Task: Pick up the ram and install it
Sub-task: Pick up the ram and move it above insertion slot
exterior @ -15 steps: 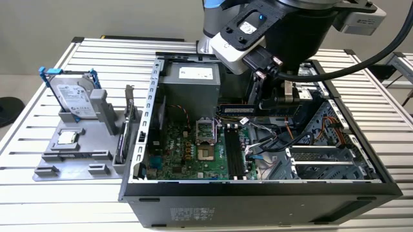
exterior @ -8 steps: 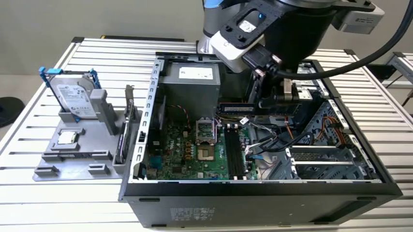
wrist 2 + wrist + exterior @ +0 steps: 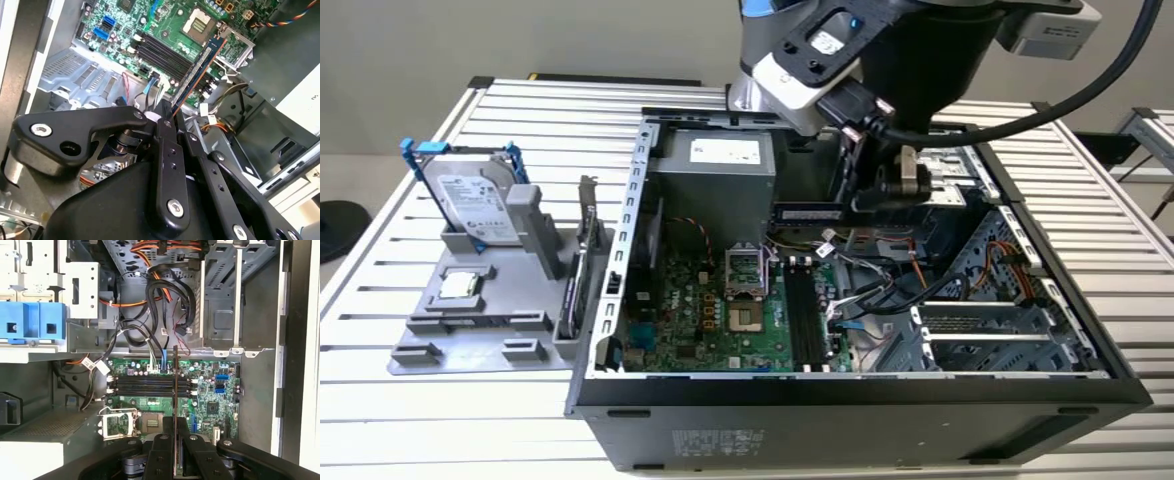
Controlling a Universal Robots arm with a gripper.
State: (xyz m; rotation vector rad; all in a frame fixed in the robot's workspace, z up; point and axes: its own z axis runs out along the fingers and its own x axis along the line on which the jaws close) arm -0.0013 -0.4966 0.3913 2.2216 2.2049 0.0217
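Ram [image 3: 197, 70] tight in the gripper's [image 3: 167, 114] grasp, edge-on over the motherboard memory slots [image 3: 140, 385]

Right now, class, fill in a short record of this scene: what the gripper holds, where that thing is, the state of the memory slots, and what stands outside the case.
gripper: gripper shut on the ram
ram position: held over the motherboard inside the open computer case, not in a slot
memory slots: memory slots look empty, beside the processor socket
outside the case: hard drive with blue rails, upright in a grey holder at the exterior view's left
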